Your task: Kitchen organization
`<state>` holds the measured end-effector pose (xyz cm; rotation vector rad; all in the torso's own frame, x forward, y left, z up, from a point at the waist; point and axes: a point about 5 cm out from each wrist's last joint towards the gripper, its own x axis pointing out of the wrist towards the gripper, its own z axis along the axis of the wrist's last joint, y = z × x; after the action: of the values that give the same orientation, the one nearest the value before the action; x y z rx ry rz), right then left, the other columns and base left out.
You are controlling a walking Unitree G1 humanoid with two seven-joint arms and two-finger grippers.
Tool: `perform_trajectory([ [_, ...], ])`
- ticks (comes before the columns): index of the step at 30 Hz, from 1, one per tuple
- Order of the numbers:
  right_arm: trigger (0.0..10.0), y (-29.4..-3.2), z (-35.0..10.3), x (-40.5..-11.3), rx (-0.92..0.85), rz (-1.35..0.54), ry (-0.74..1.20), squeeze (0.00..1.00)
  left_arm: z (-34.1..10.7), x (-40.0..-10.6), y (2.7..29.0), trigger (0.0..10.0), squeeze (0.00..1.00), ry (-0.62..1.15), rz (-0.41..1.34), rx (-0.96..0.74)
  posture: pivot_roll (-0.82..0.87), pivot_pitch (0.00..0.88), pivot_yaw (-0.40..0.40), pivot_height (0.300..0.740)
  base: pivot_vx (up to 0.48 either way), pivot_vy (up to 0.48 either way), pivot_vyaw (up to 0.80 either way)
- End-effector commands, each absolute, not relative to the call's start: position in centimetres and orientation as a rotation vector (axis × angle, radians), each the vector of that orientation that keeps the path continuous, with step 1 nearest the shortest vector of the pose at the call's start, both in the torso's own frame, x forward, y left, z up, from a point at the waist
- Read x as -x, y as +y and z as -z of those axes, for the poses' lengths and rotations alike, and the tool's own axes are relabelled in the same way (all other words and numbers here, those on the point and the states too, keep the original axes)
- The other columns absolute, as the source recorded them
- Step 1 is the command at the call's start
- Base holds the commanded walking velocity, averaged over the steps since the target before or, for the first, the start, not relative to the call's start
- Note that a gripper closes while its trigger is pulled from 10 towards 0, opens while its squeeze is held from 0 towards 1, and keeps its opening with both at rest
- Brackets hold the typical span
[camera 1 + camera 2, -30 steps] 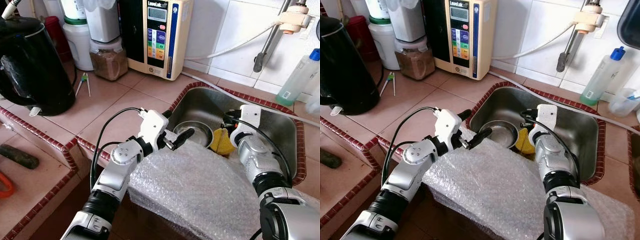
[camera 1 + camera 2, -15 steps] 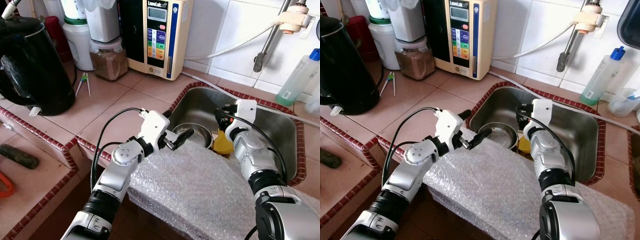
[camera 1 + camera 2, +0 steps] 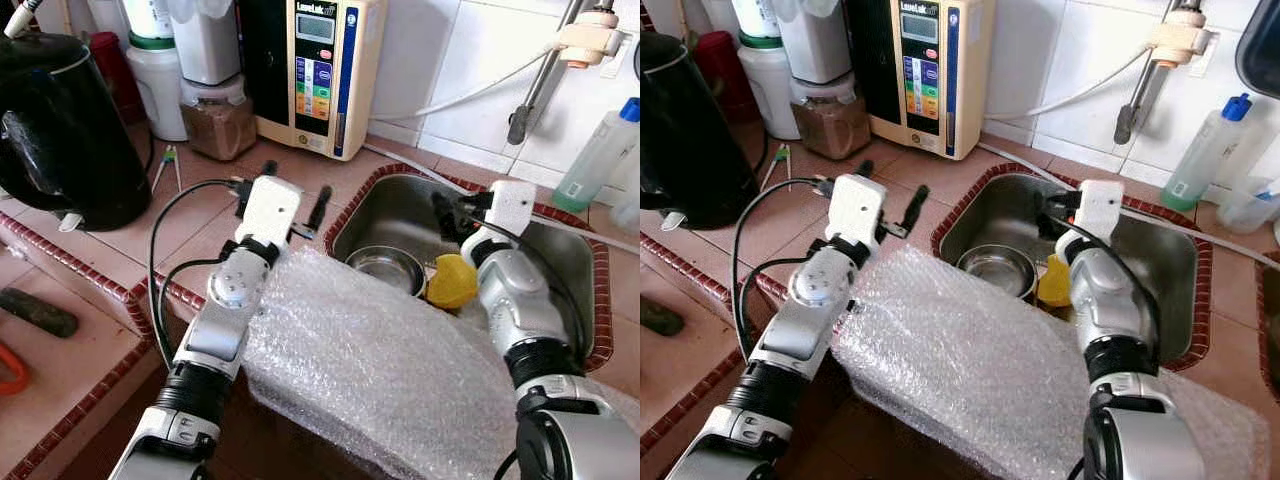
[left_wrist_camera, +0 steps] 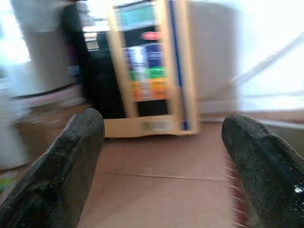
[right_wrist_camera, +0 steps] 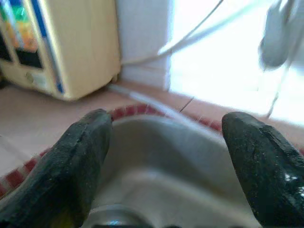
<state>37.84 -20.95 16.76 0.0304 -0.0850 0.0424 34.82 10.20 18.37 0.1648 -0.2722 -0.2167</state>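
A steel bowl point(image 3: 388, 268) and a yellow sponge point(image 3: 451, 281) lie in the steel sink point(image 3: 400, 212). A sheet of bubble wrap point(image 3: 380, 350) drapes over the sink's near rim and the counter edge. My left gripper point(image 3: 293, 190) is open and holds nothing. It is raised over the tiled counter left of the sink, pointing at the beige water ionizer point(image 4: 147, 80). My right gripper point(image 3: 445, 212) hangs open above the sink, just over the sponge, with nothing between its fingers point(image 5: 80, 161).
A black kettle point(image 3: 60, 130) stands at the left. A jar of brown powder point(image 3: 218, 120) and white containers line the back wall by the ionizer point(image 3: 312, 70). A faucet point(image 3: 540, 90) and a plastic bottle point(image 3: 600, 155) are behind the sink.
My left gripper has lifted off the bubble wrap at the sink's rim and swung left over the counter. My right gripper has risen off the sponge, which now shows more.
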Motion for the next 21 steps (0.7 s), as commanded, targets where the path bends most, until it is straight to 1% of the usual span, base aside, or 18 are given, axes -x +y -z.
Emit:
perform_trajectory([
  [1, 10.0, -21.6, -18.8, -38.2, -0.024, -0.037, -0.136, 1.0, -19.0, -35.0, 10.9, 10.0, 0.44, -0.274, 0.162, -0.129, -0.02, 0.0, -0.037, 0.74, 0.0, 0.0, 0.0],
  [2, 10.0, -21.7, -19.0, -38.3, -0.018, -0.037, -0.141, 1.0, -19.1, -35.0, 11.1, 10.0, 0.2, -0.275, 0.155, -0.116, -0.02, 0.0, -0.037, 0.74, 0.0, 0.0, 0.0],
  [3, 10.0, -21.8, -19.5, -38.3, -0.012, -0.048, -0.151, 1.0, -19.3, -34.9, 11.4, 10.0, 0.0, -0.272, 0.154, -0.108, -0.02, 0.001, -0.038, 0.74, 0.0, 0.0, 0.0],
  [7, 10.0, -21.7, -20.3, -38.4, 0.026, -0.091, -0.161, 1.0, -19.3, -35.0, 12.2, 10.0, 0.0, -0.238, 0.117, -0.13, -0.03, 0.008, -0.032, 0.74, 0.0, 0.0, 0.0],
  [8, 10.0, -21.8, -20.5, -38.5, 0.029, -0.112, -0.148, 1.0, -19.2, -34.8, 12.8, 10.0, 0.0, -0.206, 0.106, -0.119, -0.03, 0.009, -0.029, 0.74, 0.0, 0.0, 0.0],
  [12, 10.0, -22.0, -20.8, -38.6, 0.056, -0.143, -0.129, 1.0, -19.0, -34.6, 13.4, 10.0, 0.0, -0.173, 0.087, -0.097, -0.03, 0.013, -0.022, 0.74, 0.0, 0.0, 0.0],
  [14, 10.0, -21.9, -20.4, -38.5, 0.039, -0.165, -0.1, 1.0, -18.5, -34.3, 13.8, 10.0, 0.0, -0.134, 0.099, -0.046, -0.04, 0.013, -0.016, 0.74, 0.0, 0.0, 0.0],
  [17, 10.0, -21.7, -19.9, -38.2, 0.049, -0.184, -0.086, 1.0, -18.3, -34.2, 14.1, 10.0, 0.0, -0.117, 0.086, -0.03, -0.04, 0.012, -0.007, 0.74, 0.0, 0.0, 0.0],
  [18, 10.0, -21.3, -19.0, -37.5, 0.09, -0.215, -0.073, 1.0, -18.0, -34.1, 14.2, 10.0, 0.0, -0.103, 0.087, -0.033, -0.05, 0.011, 0.007, 0.74, 0.0, 0.0, 0.0],
  [21, 10.0, -21.1, -18.4, -36.7, 0.133, -0.234, -0.069, 1.0, -17.5, -33.6, 14.2, 10.0, 0.0, -0.06, 0.08, -0.01, -0.05, 0.009, 0.014, 0.74, 0.0, 0.0, 0.0],
])
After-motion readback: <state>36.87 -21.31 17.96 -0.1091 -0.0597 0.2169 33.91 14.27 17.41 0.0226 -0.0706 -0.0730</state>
